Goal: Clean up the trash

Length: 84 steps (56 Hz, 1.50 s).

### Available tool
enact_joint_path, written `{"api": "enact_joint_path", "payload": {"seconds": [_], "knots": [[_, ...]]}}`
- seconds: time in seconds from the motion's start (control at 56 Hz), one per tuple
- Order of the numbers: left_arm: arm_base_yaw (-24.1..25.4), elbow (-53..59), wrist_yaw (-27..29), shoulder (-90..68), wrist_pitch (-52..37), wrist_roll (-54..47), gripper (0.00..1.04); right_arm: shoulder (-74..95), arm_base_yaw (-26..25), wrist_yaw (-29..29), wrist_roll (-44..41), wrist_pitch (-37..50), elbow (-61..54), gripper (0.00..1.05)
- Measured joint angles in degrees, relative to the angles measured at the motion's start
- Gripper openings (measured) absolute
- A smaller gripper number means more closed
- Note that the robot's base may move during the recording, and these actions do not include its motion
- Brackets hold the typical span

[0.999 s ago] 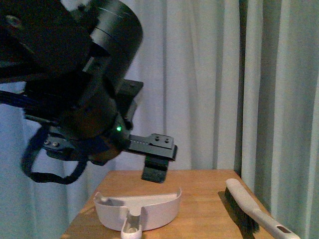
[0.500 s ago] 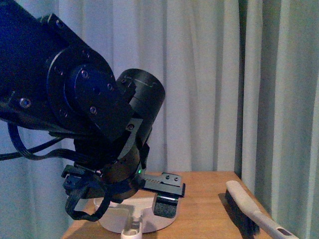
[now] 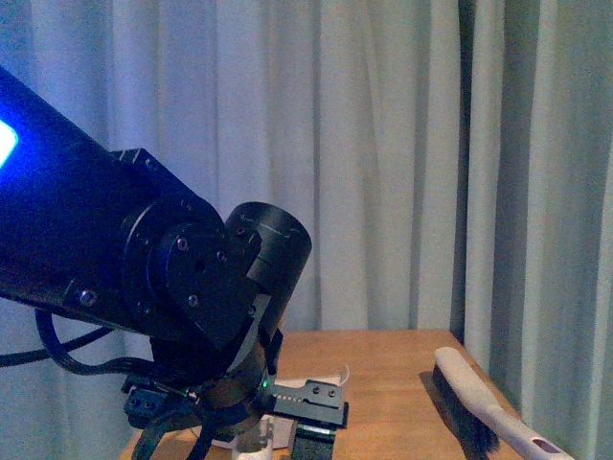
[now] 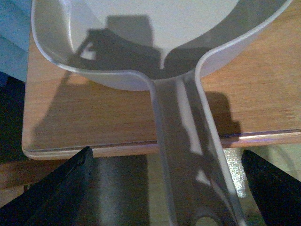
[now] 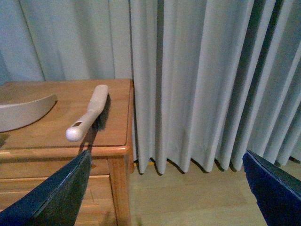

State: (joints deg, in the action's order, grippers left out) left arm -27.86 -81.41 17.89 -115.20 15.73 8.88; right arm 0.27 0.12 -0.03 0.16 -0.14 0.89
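Note:
The trash wad is not in any view. My left gripper [image 4: 174,197] is open, low at the table's front edge, with the beige dustpan's handle [image 4: 183,141] running between its two fingers without touching them. The pan's bowl [image 4: 164,28] lies on the wooden table [image 4: 263,94]. In the front view the left arm [image 3: 192,307] hides most of the dustpan; only a bit of its rim [image 3: 332,376] shows. My right gripper [image 5: 164,197] is open and empty, off the table's side above the floor.
A beige hand brush [image 3: 479,402] lies at the table's right edge; it also shows in the right wrist view [image 5: 89,113], beside the dustpan's rim [image 5: 23,113]. Grey curtains [image 3: 383,163] hang behind and beside the table. Wooden floor [image 5: 188,197] lies below.
My left arm has come down and forward towards the dustpan's handle, and now covers most of the pan in the front view. The brush has not moved.

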Motion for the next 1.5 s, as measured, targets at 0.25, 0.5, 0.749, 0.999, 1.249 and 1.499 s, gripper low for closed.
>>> {"api": "enact_joint_path", "payload": {"seconds": [0.25,0.5,0.749,0.999,1.249,1.499], "knots": [[0.1,0.0,0.2,-1.1,-0.2,0.0,0.91,0.0,0.0,0.0,0.0,0.0,0.0,0.97],[0.1,0.0,-0.6,-1.2,-0.2,0.0,0.36,0.0,0.0,0.0,0.0,0.0,0.0,0.97],[0.0,0.3,-0.5,-0.9,-0.6,-0.1,0.28,0.0,0.0,0.0,0.0,0.0,0.0,0.97],[0.4,6.8,-0.6,5.1,-8.6,-3.8,0.28,0.0,0.0,0.0,0.0,0.0,0.0,0.97],[3.6,21.6,-1.5,22.2,-27.6,-11.8,0.28,0.0,0.0,0.0,0.0,0.0,0.0,0.97],[6.7,37.9,-4.5,40.3,-44.2,-16.3,0.28,0.0,0.0,0.0,0.0,0.0,0.0,0.97]]}}
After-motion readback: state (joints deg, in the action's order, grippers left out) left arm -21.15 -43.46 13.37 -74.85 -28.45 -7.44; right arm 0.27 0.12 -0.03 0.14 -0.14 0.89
